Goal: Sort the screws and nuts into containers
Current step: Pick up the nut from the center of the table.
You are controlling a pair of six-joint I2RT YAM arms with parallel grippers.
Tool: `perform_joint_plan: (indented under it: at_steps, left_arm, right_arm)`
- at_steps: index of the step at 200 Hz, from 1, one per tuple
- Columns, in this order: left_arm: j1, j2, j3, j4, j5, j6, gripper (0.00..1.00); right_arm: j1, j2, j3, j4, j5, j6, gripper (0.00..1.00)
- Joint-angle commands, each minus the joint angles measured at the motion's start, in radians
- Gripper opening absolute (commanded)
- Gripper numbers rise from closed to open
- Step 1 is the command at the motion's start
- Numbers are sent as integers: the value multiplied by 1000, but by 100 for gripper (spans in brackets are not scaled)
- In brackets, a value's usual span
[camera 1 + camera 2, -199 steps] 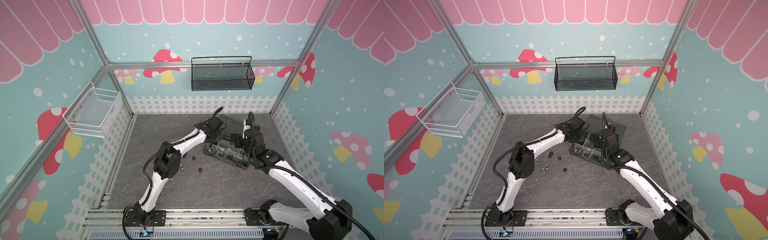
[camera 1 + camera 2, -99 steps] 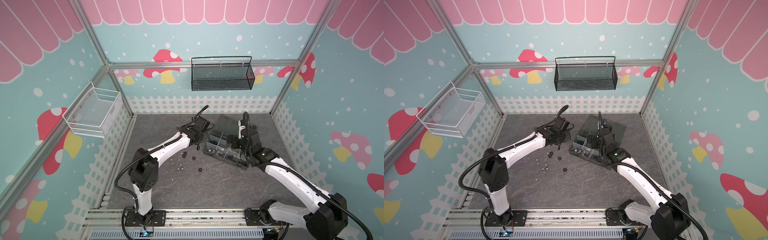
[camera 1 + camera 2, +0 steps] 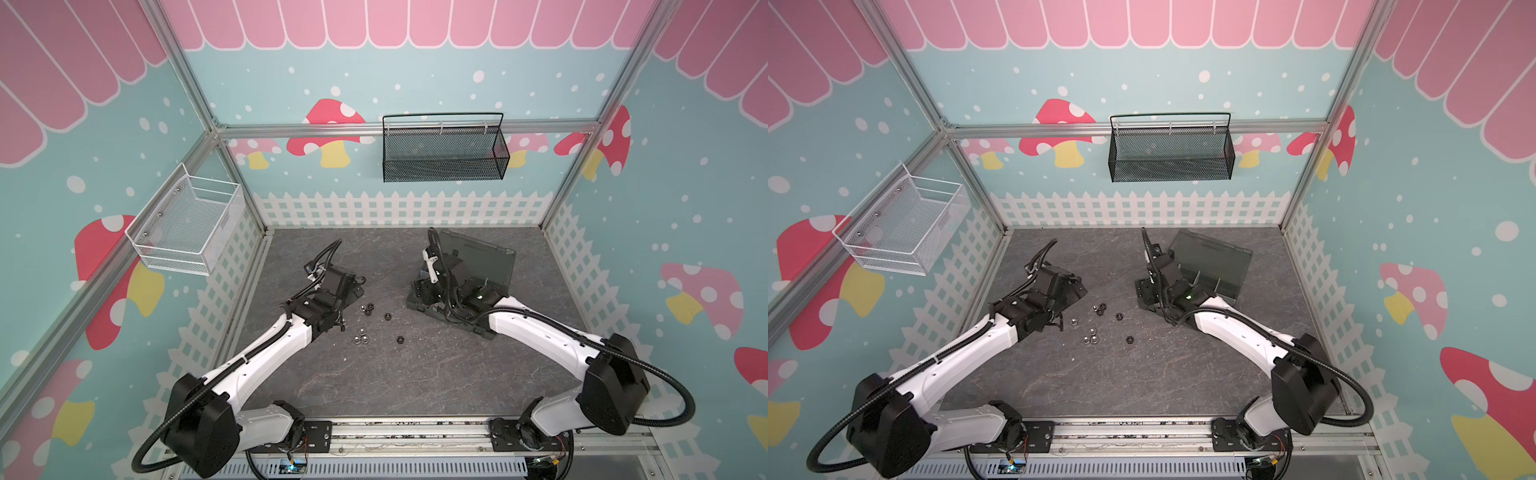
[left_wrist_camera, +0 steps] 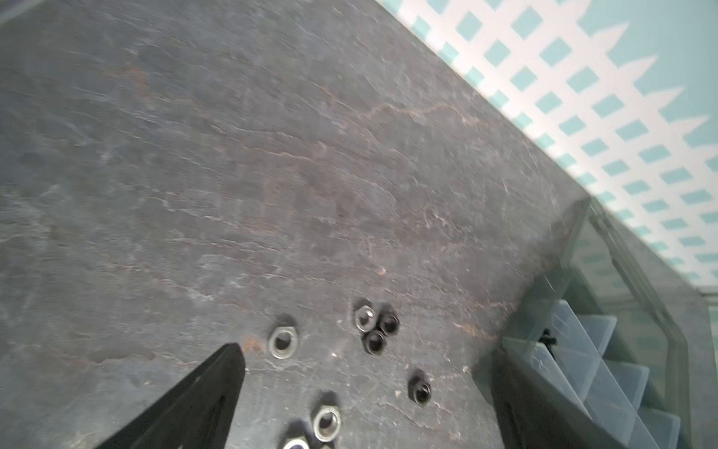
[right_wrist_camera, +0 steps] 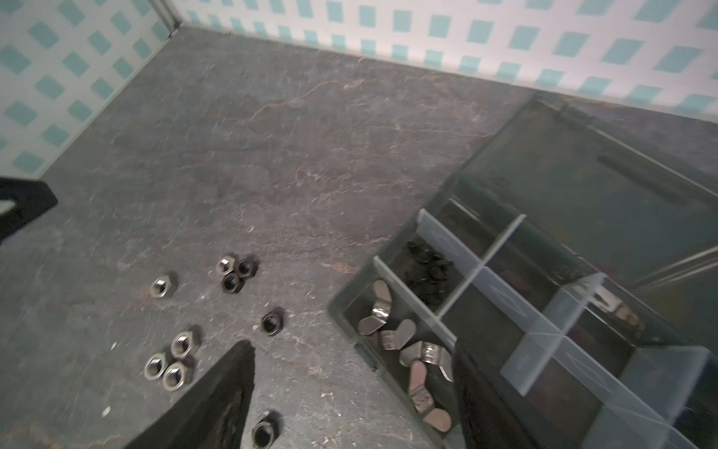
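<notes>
Left gripper (image 4: 365, 361) has withdrawn from the containers (image 5: 501, 241), its jaws now wide apart and empty. Judged: one piece delivered. Loose nuts (image 4: 375, 342) lie between and just ahead of its jaws. Right gripper (image 5: 351, 350), jaws apart, straddles the containers' corner. Only the right wrist view shows the black screws (image 5: 427, 268) and winged pieces (image 5: 388, 326) sorted.

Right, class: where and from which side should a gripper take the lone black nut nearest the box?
Probably across two opposite flats of the black nut, coming straight down from above. It lies flat on the table, hole up, with bare table all round, so the jaws could straddle it.
</notes>
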State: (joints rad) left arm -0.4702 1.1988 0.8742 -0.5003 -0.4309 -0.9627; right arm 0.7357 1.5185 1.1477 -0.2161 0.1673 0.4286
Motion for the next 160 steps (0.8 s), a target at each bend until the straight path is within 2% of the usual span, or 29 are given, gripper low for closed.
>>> perform_joint_plan:
  at_steps: [1, 23, 70, 121, 160]
  left_arm:
    - [46, -98, -102, 5, -84, -112, 100]
    - [121, -187, -196, 5, -65, -144, 100]
    - [223, -241, -271, -21, -37, -139, 100]
    - [242, -191, -267, -30, -21, -140, 100]
    - [243, -187, -269, -31, -9, -140, 100]
  right_arm:
    - [33, 93, 79, -19, -84, -21, 75]
    - [57, 208, 175, -68, -137, -42, 66]
    - [101, 460, 415, -198, -191, -126, 60]
    - [138, 705, 722, -370, -209, -208, 52]
    - [149, 805, 837, -415, -213, -236, 45]
